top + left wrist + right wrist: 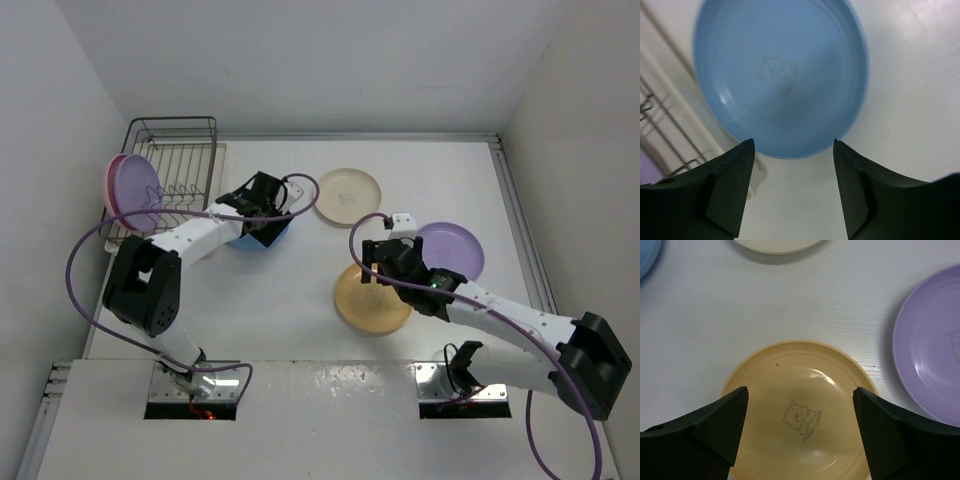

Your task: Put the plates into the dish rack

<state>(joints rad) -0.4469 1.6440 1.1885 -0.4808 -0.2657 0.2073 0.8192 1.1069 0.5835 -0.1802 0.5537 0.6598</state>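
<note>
Jaws spread, the left gripper [794, 146] hovers over the blue plate [780, 75] (mostly hidden under the arm from above), the right gripper [800, 392], likewise spread, over the orange-yellow plate [800, 365].

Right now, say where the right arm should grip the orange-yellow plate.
Grip the orange-yellow plate by its rim, probably the far edge under the right gripper, from above. It lies flat on the table, so only the lip gives open jaws a pinch.

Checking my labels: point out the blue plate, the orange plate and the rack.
Blue plate [780, 75], left wrist view, centre.
Orange plate [799, 419], right wrist view, bear print.
Rack [185, 160], top view, wire floor.
</note>
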